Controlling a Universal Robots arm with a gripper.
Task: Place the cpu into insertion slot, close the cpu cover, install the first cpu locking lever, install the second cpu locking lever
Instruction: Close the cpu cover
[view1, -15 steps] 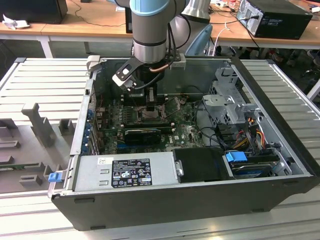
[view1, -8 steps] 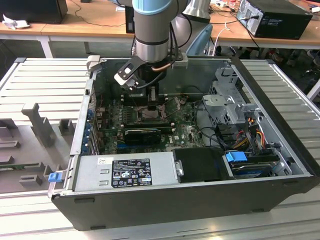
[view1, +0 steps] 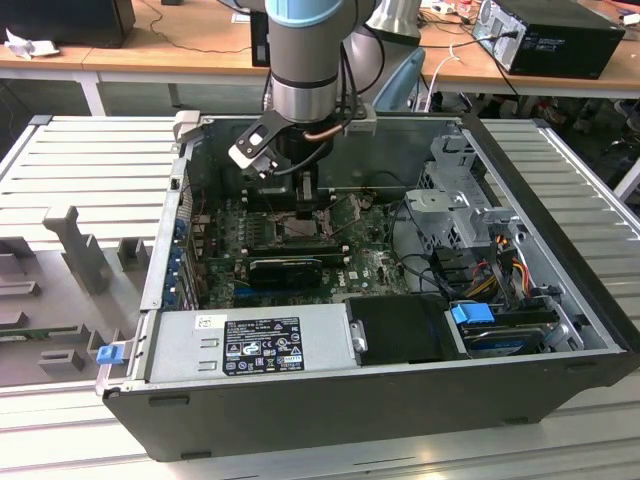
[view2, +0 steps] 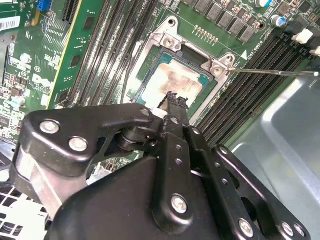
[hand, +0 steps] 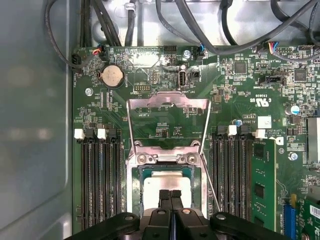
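The gripper's (hand: 170, 196) two black toothed fingers are pressed together with nothing between them. Their tips hang right over the cpu (hand: 167, 181), and whether they touch its face cannot be told. Directly under the tips the cpu lies flat and square inside the insertion slot (hand: 134, 182). Its pale metal face is dull and smeared with a greyish-white residue in the second wrist view (view2: 172, 80), and a thin teal edge shows around it. So the first step looks done. Just beyond the tips, past a bright hinge bar with two screws, the cpu cover (hand: 167, 102) stands swung open. It is a thin silvery stamped frame, and green board shows through its square window, so closing it appears yet to be done. To one side of the jaws a locking lever (view2: 272, 73), a slim bright wire rod, slants free of the socket and seems unlatched; a second lever I cannot make out. Flanking the socket run long black ribbed memory slots (hand: 100, 180) with white clips, on a glossy green circuit board (hand: 125, 85) that carries a round silver coin cell (hand: 111, 76). Farther out, dark rubbery cables (hand: 200, 30) loop across the grey sheet-metal case (view1: 300, 420).
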